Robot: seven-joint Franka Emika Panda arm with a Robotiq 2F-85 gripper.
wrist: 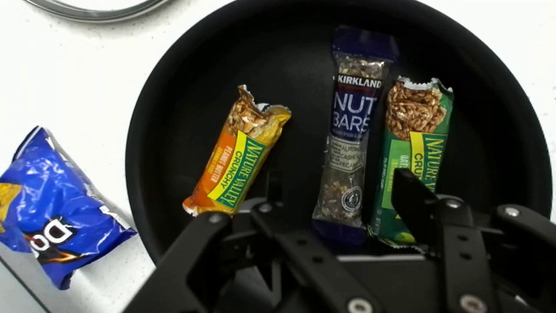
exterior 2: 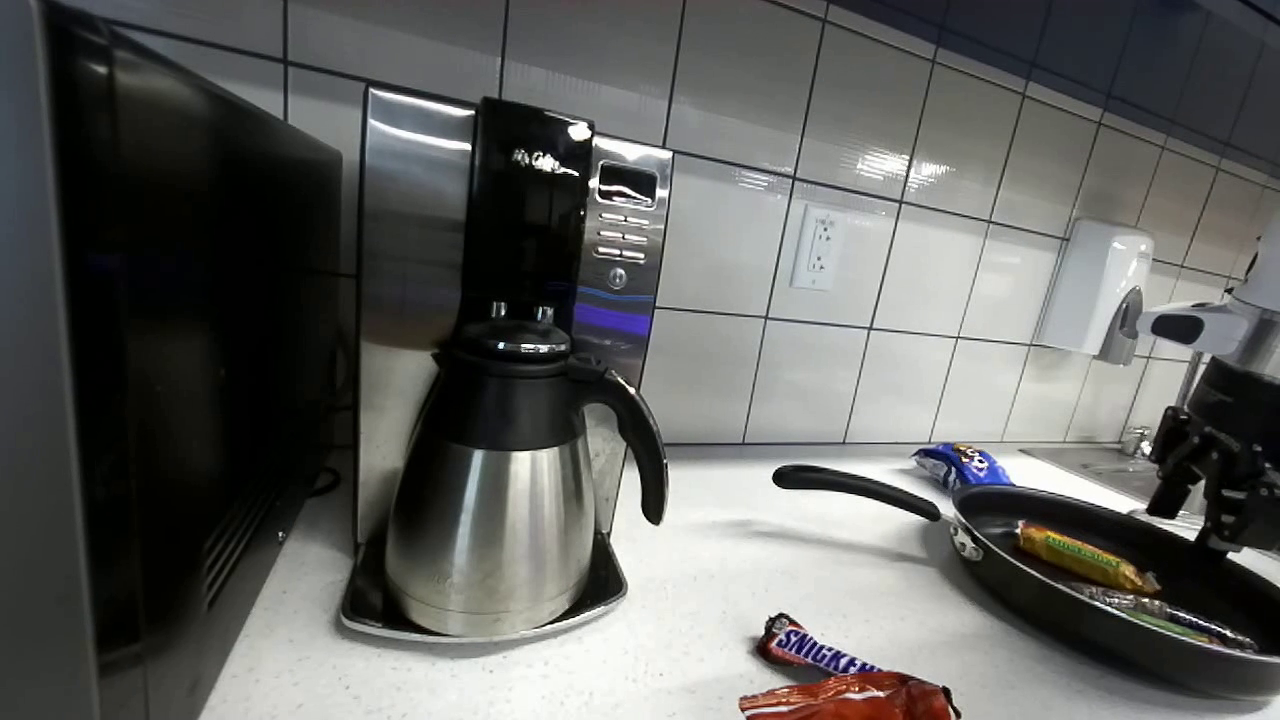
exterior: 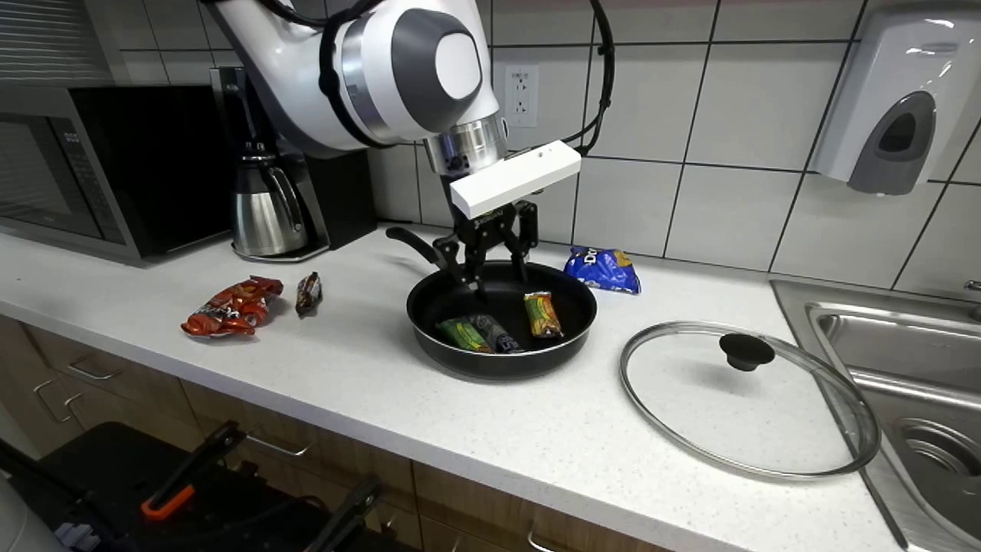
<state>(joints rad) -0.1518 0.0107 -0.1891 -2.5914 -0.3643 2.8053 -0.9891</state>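
Gripper (wrist: 341, 187) (jaws parted), pan (wrist: 173, 108) below, bars (wrist: 354, 126) inside; bag (wrist: 65, 204) beside

Hand (exterior: 502, 282) over black pan (exterior: 502, 368), jaws apart; three wrapped bars (exterior: 544, 315) inside. Glass lid (exterior: 747, 353) overlapping sink (exterior: 920, 389) edge.

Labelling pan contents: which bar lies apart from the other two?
The orange Nature Valley bar, alone; the Kirkland nut bar and green Nature Valley bar lie side by side.
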